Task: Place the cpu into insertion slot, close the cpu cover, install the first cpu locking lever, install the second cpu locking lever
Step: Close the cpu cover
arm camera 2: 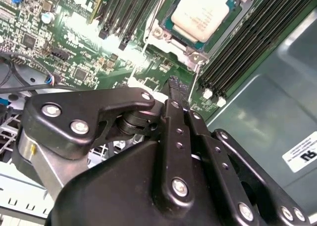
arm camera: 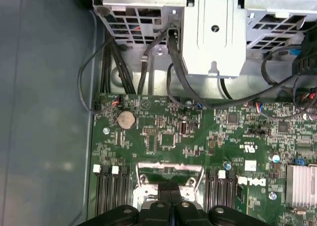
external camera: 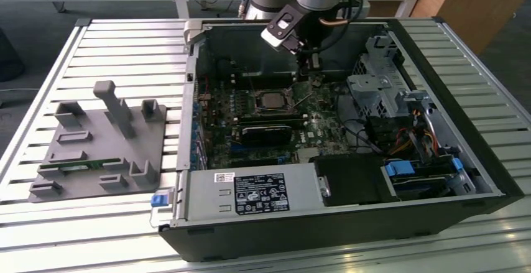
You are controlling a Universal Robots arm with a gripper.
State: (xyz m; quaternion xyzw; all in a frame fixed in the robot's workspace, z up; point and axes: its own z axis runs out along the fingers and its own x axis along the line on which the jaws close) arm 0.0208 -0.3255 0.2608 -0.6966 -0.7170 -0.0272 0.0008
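The cpu (arm camera 2: pixel 202 10) lies in the insertion slot (external camera: pixel 256 101), its silver-grey top showing through the cut-out of the cpu cover (arm camera 2: pixel 194 51), which is down flat over it. In the exterior view the cpu (external camera: pixel 272 99) sits at the middle of the motherboard. My gripper (external camera: pixel 309 79) hangs low just to the exterior view's right of the slot. Its black fingers (arm camera 2: pixel 174 89) are pressed together. A thin metal locking lever (arm camera 2: pixel 194 84) stands up right beside the fingertips. In the first wrist view the gripper (arm camera: pixel 171 187) is over the cover's silvery edge (arm camera: pixel 168 167).
The open black computer case (external camera: pixel 332 229) lies on a slatted table (external camera: pixel 50 49). Memory slots (arm camera 2: pixel 247 42) flank the socket. A metal drive cage (external camera: pixel 377 89) and cables (arm camera: pixel 173 72) crowd the exterior view's right. A black graphics card (external camera: pixel 265 133) lies nearer. A grey fixture (external camera: pixel 104 142) stands outside the case.
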